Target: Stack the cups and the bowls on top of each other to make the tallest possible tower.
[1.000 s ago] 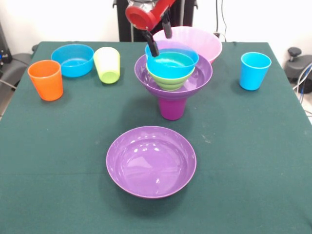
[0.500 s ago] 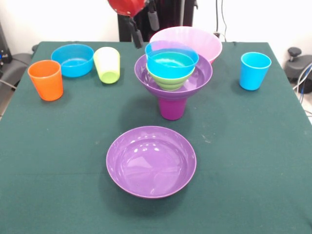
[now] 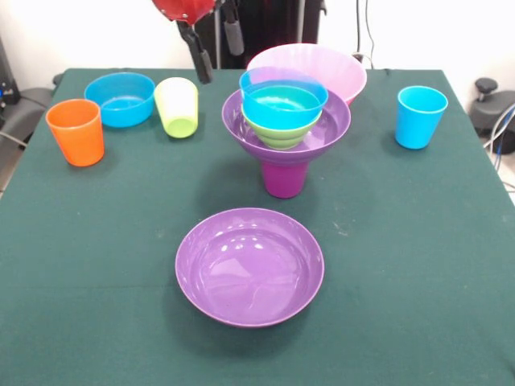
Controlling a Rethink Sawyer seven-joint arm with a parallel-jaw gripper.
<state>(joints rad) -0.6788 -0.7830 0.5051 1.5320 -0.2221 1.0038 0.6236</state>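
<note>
Front view: jaws (image 3: 219,58) apart, empty.

Orange cup (image 3: 76,131), dark green table (image 3: 96,265)

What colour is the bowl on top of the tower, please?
Blue; the top bowl shows best in the front view.

No text, label, brand, number or sign can be read anywhere in the front view. Nothing is printed on the glossy plastic cups and bowls, on the dark green table cloth, or on the red and black robot arm at the top edge.
</note>
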